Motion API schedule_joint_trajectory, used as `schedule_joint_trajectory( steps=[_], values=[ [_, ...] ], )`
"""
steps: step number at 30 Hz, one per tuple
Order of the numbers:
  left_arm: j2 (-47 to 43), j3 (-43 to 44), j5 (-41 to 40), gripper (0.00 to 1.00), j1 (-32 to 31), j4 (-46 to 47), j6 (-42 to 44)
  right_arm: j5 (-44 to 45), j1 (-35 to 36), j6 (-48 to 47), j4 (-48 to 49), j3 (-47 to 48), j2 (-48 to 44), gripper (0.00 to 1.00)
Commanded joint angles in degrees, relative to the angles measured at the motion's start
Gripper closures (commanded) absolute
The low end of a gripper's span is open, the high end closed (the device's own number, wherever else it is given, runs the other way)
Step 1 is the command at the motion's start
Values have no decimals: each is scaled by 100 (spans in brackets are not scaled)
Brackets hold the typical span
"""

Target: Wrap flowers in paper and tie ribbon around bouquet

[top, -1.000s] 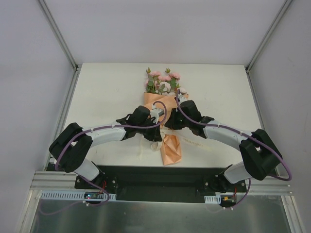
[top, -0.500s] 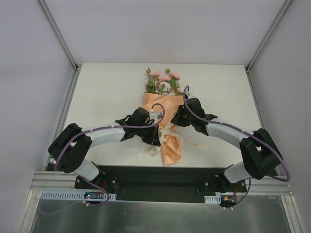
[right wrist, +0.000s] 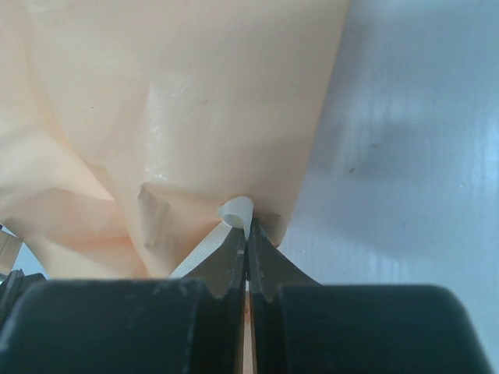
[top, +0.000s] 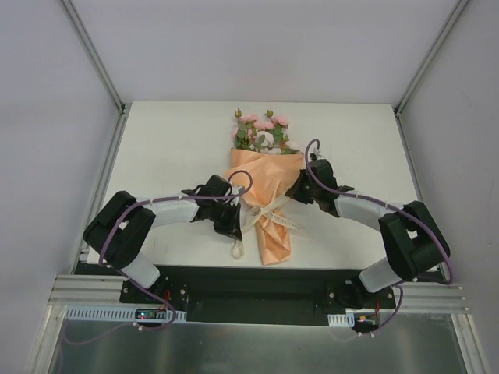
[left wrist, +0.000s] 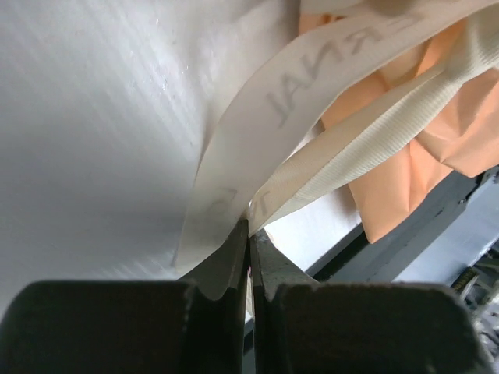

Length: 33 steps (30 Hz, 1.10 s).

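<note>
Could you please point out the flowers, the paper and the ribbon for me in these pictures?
flowers (top: pixel 265 125), top view, on the middle pink bloom.
paper (top: pixel 263 175), top view, on the wide upper part of the cone.
ribbon (left wrist: pixel 312 86), left wrist view, on the printed strand.

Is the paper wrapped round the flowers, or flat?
Wrapped: the paper forms a cone, the flowers poke out its far end, the ribbon crosses its middle.
</note>
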Motion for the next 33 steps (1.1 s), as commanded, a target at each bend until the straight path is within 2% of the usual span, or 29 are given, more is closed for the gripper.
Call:
schedule_joint_trajectory(
  steps=[1,9,14,16,19,24,29,33],
  values=[
    [71,-94,-485,100,17,-532,-228,158,-234,66,371,-45,117,100],
    [-271,-453,-1074,100,105,-673,-510,-34,-681,-241,379,61,372,100],
    [-211,-402,-874,100,342,-647,-361,-895,-683,-610,871,113,293,100],
    [-158,-270,-689,100,342,-577,-185,-1020,-516,-865,662,228,48,99],
    [-35,-112,-565,100,333,-559,-149,-678,-173,-1102,319,210,-427,100],
    [290,-41,-592,100,412,-577,-526,-204,-208,-1042,-665,439,-638,100],
    [423,-67,-538,100,491,-577,-685,245,-382,-875,-799,167,-902,100],
    [361,-242,-600,100,632,-568,-738,605,-586,-813,-738,17,-771,100]
  ],
)
